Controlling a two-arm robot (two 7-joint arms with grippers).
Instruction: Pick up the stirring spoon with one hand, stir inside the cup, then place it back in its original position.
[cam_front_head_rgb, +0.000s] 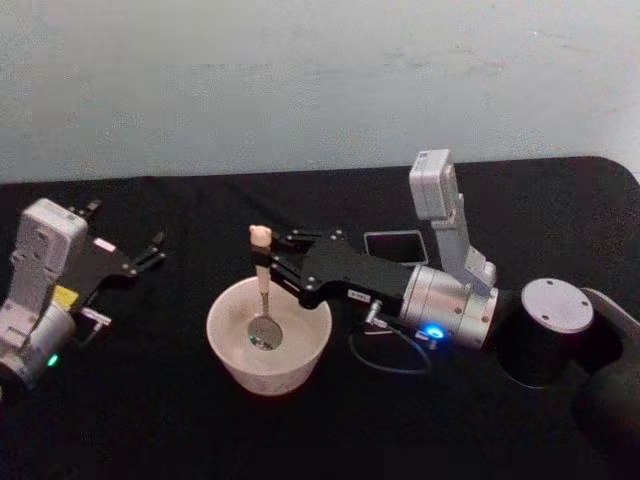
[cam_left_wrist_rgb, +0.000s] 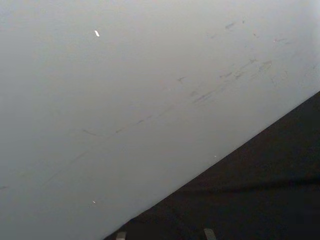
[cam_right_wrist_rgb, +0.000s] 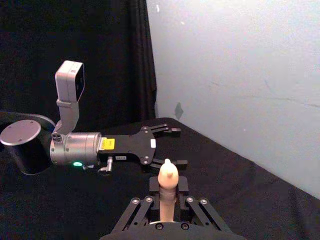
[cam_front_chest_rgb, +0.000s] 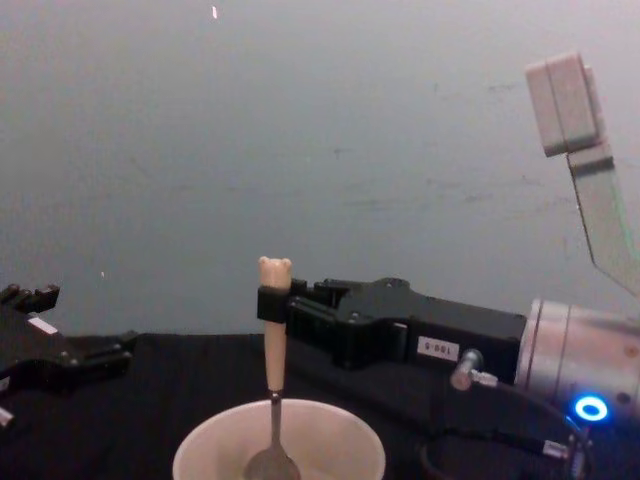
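Observation:
The cream-white cup (cam_front_head_rgb: 268, 350) stands on the black table near the middle, and the chest view looks into the same cup (cam_front_chest_rgb: 330, 445) from the side. The stirring spoon (cam_front_head_rgb: 261, 285) stands upright in it, bear head up, metal bowl down inside the cup. My right gripper (cam_front_head_rgb: 266, 258) is shut on the spoon's beige handle just below the bear head (cam_front_chest_rgb: 274, 268). The right wrist view looks down on the bear head (cam_right_wrist_rgb: 167, 175) between the closed fingers (cam_right_wrist_rgb: 183, 186). My left gripper (cam_front_head_rgb: 152, 252) rests open at the table's left, away from the cup.
A dark square holder box (cam_front_head_rgb: 394, 245) sits behind my right arm. A thin cable (cam_front_head_rgb: 385, 358) hangs in a loop from my right gripper, right of the cup. A grey wall rises behind the table's far edge.

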